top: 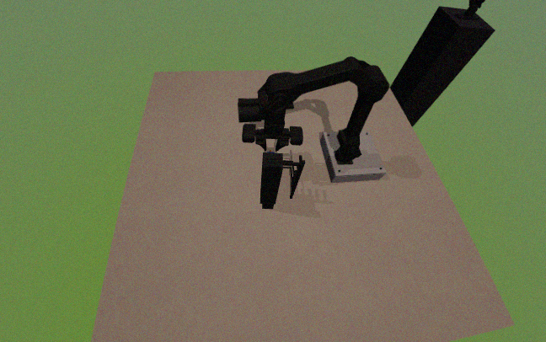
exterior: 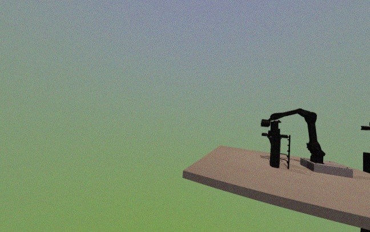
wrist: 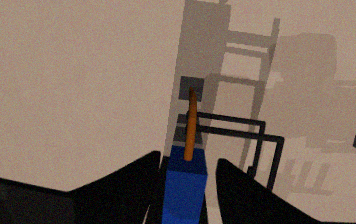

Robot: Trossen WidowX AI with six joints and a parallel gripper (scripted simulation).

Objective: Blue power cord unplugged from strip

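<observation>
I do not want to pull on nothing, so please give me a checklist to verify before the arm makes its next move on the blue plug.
1. Blue plug sits between the fingers of the pincer: ok.
2. Pincer clamped on the plug: not ok. It is open, and a pale gap shows beside one finger.
3. Orange cord runs out of the plug's middle, away from both fingers: ok.
4. Thin dark frame apart from the nearer finger: cannot tell, as it passes behind that finger.
5. Plug already out of its socket: no.
</observation>
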